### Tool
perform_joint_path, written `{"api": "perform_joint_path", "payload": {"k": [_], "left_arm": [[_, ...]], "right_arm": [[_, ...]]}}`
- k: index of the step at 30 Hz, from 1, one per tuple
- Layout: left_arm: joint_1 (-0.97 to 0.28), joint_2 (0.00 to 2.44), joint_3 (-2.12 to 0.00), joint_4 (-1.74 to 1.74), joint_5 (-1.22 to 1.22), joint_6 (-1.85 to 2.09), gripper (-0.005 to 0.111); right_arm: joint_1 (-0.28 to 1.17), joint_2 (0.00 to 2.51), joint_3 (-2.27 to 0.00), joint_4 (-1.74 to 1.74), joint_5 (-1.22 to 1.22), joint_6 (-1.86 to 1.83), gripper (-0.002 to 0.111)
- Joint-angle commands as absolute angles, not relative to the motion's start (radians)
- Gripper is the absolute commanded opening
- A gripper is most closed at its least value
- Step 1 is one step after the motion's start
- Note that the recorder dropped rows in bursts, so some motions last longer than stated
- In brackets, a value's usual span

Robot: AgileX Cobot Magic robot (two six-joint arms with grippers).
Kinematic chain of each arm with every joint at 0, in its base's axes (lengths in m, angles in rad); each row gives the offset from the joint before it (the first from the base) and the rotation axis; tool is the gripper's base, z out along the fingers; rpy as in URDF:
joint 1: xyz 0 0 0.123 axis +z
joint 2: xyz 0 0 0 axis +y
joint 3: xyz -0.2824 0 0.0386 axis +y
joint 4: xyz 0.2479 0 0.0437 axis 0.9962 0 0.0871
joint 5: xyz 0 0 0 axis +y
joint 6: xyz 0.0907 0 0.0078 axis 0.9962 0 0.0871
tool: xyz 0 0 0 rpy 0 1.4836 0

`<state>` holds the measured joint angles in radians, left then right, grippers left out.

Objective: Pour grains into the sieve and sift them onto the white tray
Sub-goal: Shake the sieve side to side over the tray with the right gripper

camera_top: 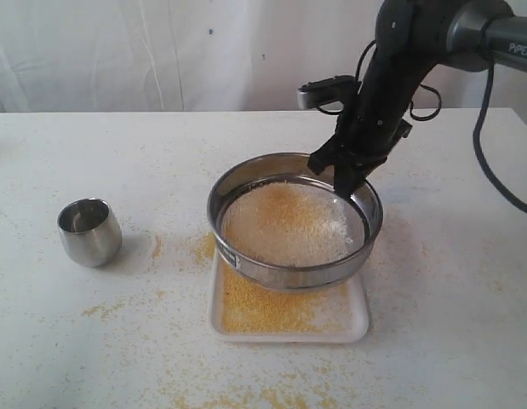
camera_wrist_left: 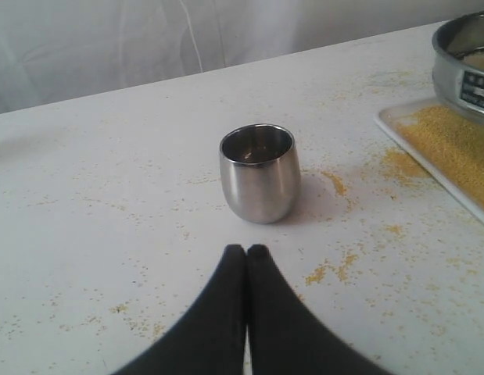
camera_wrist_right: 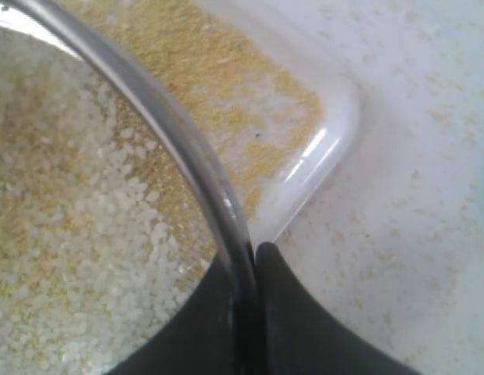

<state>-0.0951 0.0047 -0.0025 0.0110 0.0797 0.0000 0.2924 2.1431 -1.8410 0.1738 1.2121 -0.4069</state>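
The steel sieve (camera_top: 293, 220) hangs tilted above the white tray (camera_top: 358, 326), its near edge low. My right gripper (camera_top: 346, 181) is shut on the sieve's far right rim (camera_wrist_right: 187, 148), one finger inside and one outside. Yellow-beige grains (camera_top: 284, 223) with paler bits lie on the mesh (camera_wrist_right: 62, 234). A yellow layer of sifted grains (camera_top: 272, 308) covers the tray (camera_wrist_right: 335, 141). My left gripper (camera_wrist_left: 246, 251) is shut on nothing, well above the table just in front of the small steel cup (camera_wrist_left: 259, 172). It does not show in the exterior view.
The small steel cup (camera_top: 89, 231) stands upright on the table's left, with nothing showing inside. Spilled grains (camera_top: 110, 308) are scattered over the white tabletop around the tray and along the front edge. A white curtain hangs behind the table.
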Motion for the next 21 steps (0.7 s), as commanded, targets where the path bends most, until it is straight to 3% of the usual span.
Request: {"api": "perform_joint_path", "payload": {"k": [1, 3, 6, 8, 11, 12, 16, 18, 21], "left_arm": [[-0.092, 0.0, 0.0, 0.0, 0.08, 0.0, 0.0], [-0.092, 0.0, 0.0, 0.0, 0.08, 0.0, 0.0], [-0.092, 0.0, 0.0, 0.0, 0.08, 0.0, 0.0], [-0.092, 0.0, 0.0, 0.0, 0.08, 0.0, 0.0], [-0.092, 0.0, 0.0, 0.008, 0.079, 0.0, 0.0], [-0.092, 0.0, 0.0, 0.008, 0.079, 0.0, 0.0], [-0.092, 0.0, 0.0, 0.008, 0.079, 0.0, 0.0], [-0.092, 0.0, 0.0, 0.008, 0.079, 0.0, 0.0], [-0.092, 0.0, 0.0, 0.008, 0.079, 0.0, 0.0]], "right_arm": [[0.291, 2.111, -1.838, -0.038, 1.137, 0.031, 0.0], [0.291, 2.111, -1.838, 0.05, 1.165, -0.02, 0.0], [0.299, 2.111, -1.837, 0.337, 1.221, -0.587, 0.0], [0.299, 2.104, -1.837, 0.217, 1.221, -0.442, 0.0], [0.295, 2.098, -1.837, -0.033, 1.114, 0.074, 0.0], [0.295, 2.098, -1.837, -0.018, 1.118, 0.087, 0.0], [0.307, 2.098, -1.837, 0.285, 1.221, -0.572, 0.0], [0.307, 2.095, -1.837, 0.201, 1.221, -0.479, 0.0], [0.301, 2.095, -1.837, -0.013, 1.164, -0.039, 0.0]]}}
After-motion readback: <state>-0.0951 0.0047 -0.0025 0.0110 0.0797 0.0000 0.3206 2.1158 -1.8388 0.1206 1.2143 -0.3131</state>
